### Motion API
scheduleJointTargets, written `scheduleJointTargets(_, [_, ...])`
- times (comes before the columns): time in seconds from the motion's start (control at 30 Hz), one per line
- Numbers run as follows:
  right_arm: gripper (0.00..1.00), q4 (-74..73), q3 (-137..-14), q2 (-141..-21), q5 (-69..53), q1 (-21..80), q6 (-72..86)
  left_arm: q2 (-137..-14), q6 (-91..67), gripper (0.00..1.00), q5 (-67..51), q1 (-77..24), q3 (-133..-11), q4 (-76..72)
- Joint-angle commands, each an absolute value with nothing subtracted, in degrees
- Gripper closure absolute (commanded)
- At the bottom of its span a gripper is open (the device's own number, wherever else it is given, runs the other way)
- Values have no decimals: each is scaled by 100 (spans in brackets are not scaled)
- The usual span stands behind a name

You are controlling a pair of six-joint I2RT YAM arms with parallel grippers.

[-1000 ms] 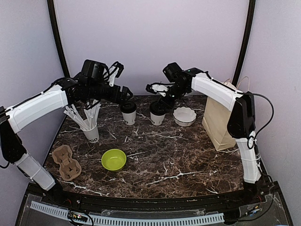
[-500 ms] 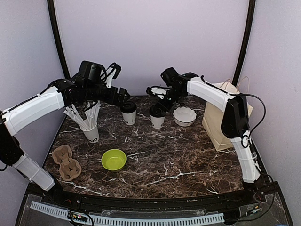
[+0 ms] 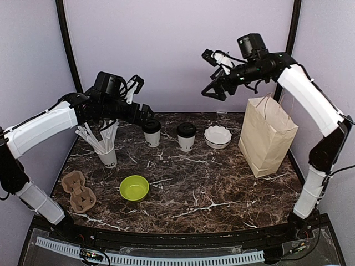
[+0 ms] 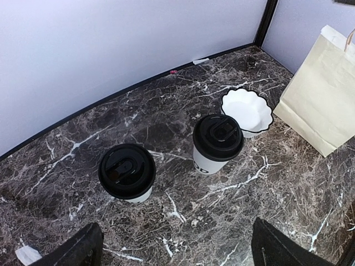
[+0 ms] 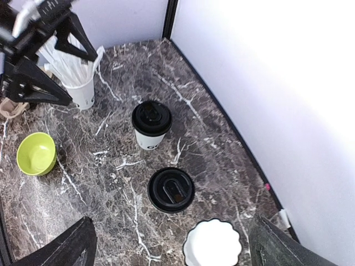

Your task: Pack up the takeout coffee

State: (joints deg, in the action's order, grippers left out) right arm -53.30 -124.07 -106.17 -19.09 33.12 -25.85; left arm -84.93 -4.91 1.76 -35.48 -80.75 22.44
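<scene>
Two takeout coffees, white paper cups with black lids, stand upright side by side at the back of the marble table. They are the left cup (image 3: 151, 133) (image 4: 127, 172) (image 5: 151, 124) and the right cup (image 3: 186, 136) (image 4: 217, 143) (image 5: 171, 190). My left gripper (image 3: 145, 113) (image 4: 177, 257) hovers open just above and left of the left cup, holding nothing. High over the table's back, my right gripper (image 3: 215, 90) (image 5: 172, 252) is open and empty, well above the right cup.
A tan paper bag (image 3: 266, 136) stands upright at the right. A white scalloped bowl (image 3: 217, 136) sits beside the right cup. At the left are a cup of white straws (image 3: 107, 155), a lime-green bowl (image 3: 134, 188) and a cardboard cup carrier (image 3: 77, 191).
My right gripper has let go of the right cup and risen up and to the right, well clear of it. The left arm has barely moved. Both cups stay put.
</scene>
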Motion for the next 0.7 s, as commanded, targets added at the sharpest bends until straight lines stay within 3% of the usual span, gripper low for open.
scheduleJointTargets(0.0, [6,-5483,-12080,-9941,-2580,2739,-3008,-8572,-512,5,35,-3509,-8263,2203])
scheduleJointTargets(0.1, [7,-5558,-11669,-9368,-2745,2240,-3179,-8618,-510,5,19,-3515,-8264,2183])
scheduleJointTargets(0.3, [6,-5030,-10562,-8450,-1972,1222,-2710,-8768,-556,7,-266,-3515,-8350,2198])
scheduleJointTargets(0.43, [3,-4948,-10154,-7893,-2018,306,-2437,-8884,-572,7,-344,-3516,-8428,2187])
scheduleJointTargets(0.67, [3,-5118,-9660,-7394,-2595,-295,-2324,-9105,-604,8,-553,-3516,-8538,2095])
